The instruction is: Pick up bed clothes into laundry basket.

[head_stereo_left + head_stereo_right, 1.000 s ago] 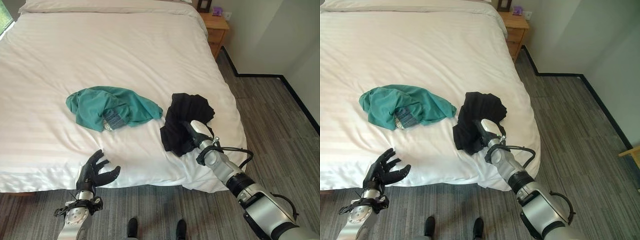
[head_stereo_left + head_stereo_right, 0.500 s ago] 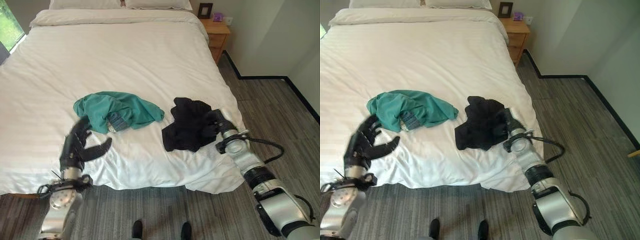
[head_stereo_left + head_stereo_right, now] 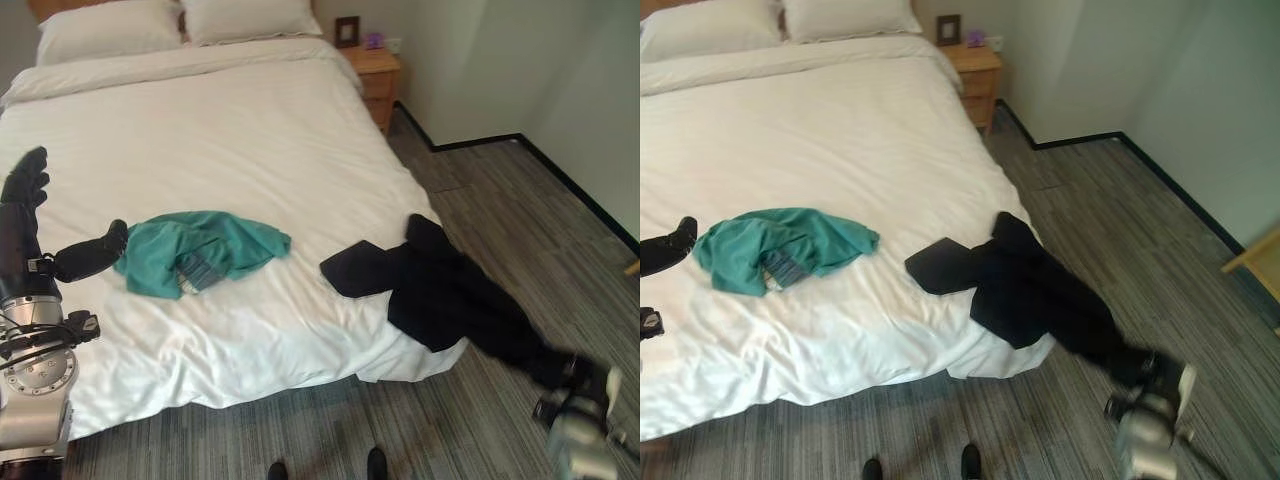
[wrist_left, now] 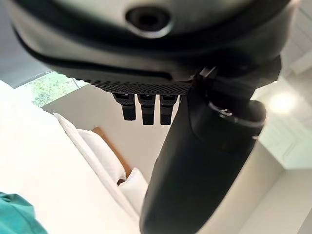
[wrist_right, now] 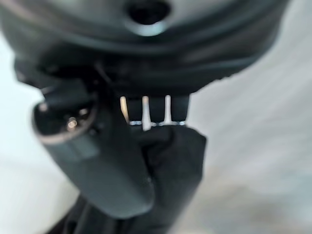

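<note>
So it's a bedroom with a big white-sheeted bed, two white pillows up at the headboard edge. A small wooden nightstand sits just beside the bed's far corner. Grey striped carpet floor, pale walls with black skirting. Soft daylight everywhere.

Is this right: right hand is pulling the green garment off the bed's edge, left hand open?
Not quite. The right hand is shut on the black garment, as the left eye view shows; the green garment lies on the bed. The left hand is open.
</note>
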Controlling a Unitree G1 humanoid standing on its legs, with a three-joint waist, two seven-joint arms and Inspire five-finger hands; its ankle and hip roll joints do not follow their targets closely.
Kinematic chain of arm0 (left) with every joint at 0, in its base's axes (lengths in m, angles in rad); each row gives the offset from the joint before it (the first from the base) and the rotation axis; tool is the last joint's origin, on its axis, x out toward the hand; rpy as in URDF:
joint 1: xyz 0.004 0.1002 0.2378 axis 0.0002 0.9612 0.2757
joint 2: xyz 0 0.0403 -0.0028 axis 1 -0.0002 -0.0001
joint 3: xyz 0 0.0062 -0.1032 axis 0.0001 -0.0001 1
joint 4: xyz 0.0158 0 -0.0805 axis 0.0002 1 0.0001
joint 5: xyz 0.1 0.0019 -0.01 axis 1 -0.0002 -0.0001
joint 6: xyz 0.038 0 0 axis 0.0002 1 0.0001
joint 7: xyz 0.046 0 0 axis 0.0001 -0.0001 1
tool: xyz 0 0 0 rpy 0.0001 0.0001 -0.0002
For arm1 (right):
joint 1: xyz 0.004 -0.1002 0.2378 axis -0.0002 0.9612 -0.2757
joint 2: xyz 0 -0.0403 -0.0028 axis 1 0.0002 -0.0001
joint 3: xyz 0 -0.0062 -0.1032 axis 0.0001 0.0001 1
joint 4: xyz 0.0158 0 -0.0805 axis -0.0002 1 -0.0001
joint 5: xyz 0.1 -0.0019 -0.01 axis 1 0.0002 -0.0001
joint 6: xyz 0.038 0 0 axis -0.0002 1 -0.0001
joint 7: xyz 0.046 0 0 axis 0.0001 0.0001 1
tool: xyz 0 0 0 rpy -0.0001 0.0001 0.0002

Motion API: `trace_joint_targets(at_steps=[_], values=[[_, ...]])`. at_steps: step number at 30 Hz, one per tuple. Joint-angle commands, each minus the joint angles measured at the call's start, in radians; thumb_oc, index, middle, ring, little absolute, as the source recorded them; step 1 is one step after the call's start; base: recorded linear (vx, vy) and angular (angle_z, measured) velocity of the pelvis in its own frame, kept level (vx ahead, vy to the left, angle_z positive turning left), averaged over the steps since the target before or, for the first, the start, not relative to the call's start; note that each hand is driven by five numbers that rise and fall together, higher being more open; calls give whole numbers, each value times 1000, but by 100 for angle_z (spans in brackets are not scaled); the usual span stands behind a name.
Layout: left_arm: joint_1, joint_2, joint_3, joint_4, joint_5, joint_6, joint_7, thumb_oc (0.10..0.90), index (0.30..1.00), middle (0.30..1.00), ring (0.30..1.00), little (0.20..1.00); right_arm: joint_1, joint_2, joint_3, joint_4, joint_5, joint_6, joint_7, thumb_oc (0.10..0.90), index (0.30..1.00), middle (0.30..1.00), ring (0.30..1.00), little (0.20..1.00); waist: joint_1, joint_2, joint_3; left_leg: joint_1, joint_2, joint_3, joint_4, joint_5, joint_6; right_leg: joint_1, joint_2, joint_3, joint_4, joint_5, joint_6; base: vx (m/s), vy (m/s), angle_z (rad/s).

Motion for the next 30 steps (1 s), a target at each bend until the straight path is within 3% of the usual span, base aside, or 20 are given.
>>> trace_joint_targets(at_steps=[1,2,3,4,5,7,17,26,30], values=[[-146,133,-6,74,100,14,31,800,900,900,900,900,-47,-49,21,-20,4,-37,24,400,300,300,300,300,-35,-19,-78,33,42,107,7,-37,-53,75,-61,-22,7,-73,87,43,19,-40],[-209,190,-55,167,168,55,44,800,900,900,900,900,12,-38,36,19,-3,-25,53,400,300,300,300,300,-67,-18,-82,39,48,131,7,-38,-58,68,-57,-9,7,-69,91,37,6,-40],[-213,191,-59,169,168,55,44,800,900,900,900,900,13,-37,34,19,-3,-25,53,400,300,300,300,300,-65,-18,-83,38,48,131,7,-38,-58,68,-57,-8,7,-69,91,48,0,-37],[-264,231,-102,260,231,96,45,800,900,900,900,900,41,-42,58,88,-16,-14,69,400,300,300,300,300,-93,-17,-85,42,52,142,7,-37,-61,64,-55,-2,7,-64,93,17,-6,-23],[-278,233,-115,269,231,94,47,800,900,900,900,900,40,-40,56,92,-15,-17,70,400,300,300,300,300,-91,-18,-85,42,52,142,7,-37,-61,64,-55,-2,7,-64,93,22,-7,-29],[-364,266,-209,378,314,151,25,800,900,900,900,900,50,-45,89,218,-48,9,86,400,300,300,300,300,-112,-18,-85,43,53,148,7,-36,-63,59,-53,5,7,-60,96,-5,-9,-23],[-431,246,-325,477,446,225,-58,800,900,900,900,900,27,-32,163,494,-112,75,168,400,300,300,300,300,-99,-35,-86,51,55,156,7,-45,-59,59,-48,13,7,-64,99,8,-6,-7],[-387,223,-355,468,607,283,-95,800,900,900,900,900,22,-20,228,511,-191,93,208,400,300,300,300,300,-89,-44,-67,33,50,155,7,-50,-57,38,-50,13,7,-61,102,0,0,0],[-358,291,-381,514,707,282,-103,800,900,900,900,900,37,-23,261,485,-222,79,222,400,300,300,300,300,-101,-43,-55,-12,52,163,7,-41,-59,-9,-51,17,7,-46,107,-52,12,1]])
